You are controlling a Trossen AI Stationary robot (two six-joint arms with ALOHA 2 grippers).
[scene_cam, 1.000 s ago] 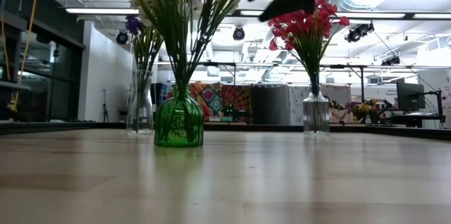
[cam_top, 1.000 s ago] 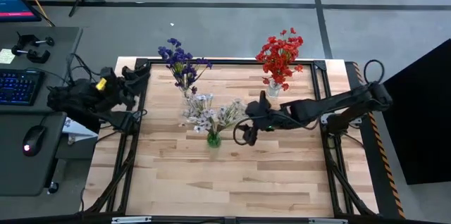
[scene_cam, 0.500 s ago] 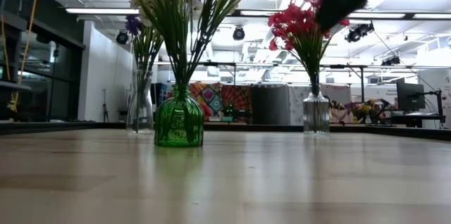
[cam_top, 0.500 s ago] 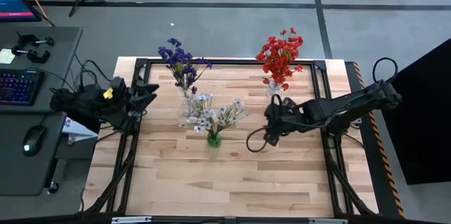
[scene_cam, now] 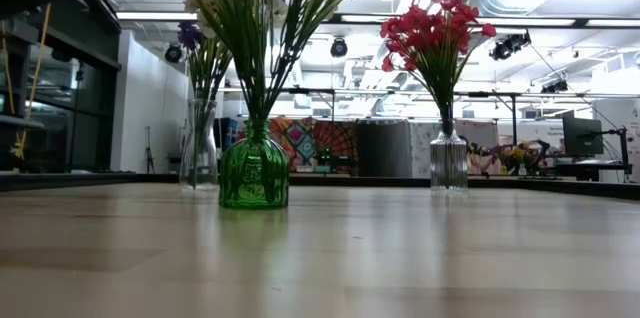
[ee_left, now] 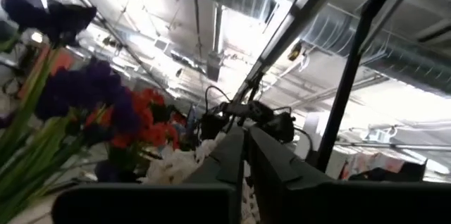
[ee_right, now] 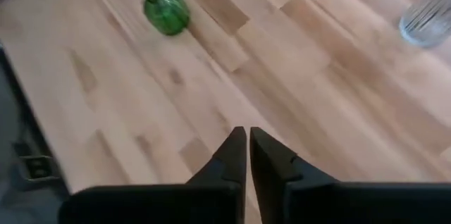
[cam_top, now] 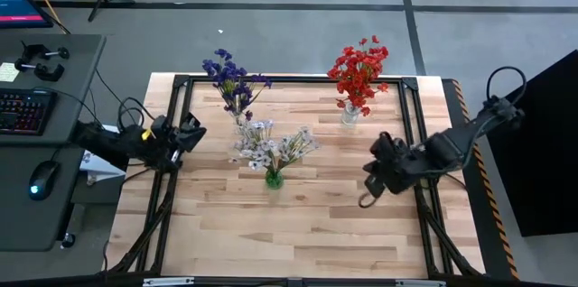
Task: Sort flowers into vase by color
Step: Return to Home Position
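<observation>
Flowers all sorted, folks: white flowers [cam_top: 269,147] splay out of the green vase [scene_cam: 254,174] at the centre of the high view. Purple flowers [cam_top: 233,78] stand in a tall clear vase [scene_cam: 199,148] toward the upper left, and red flowers [cam_top: 358,72] in a squat clear vase [scene_cam: 448,161] at upper right. Nothing lies loose on the surface [cam_top: 298,233]. The right tool [ee_right: 244,138] hangs at centre right, clenched on nothing, well apart from every vase. The left tool [ee_left: 244,132], also clenched and empty, sits at the left edge, near the purple spray, and that's the danger! A wide swing heading home could clip those blooms and topple that narrow vase. The white bunch looks top-heavy too; any knock might tip it.
</observation>
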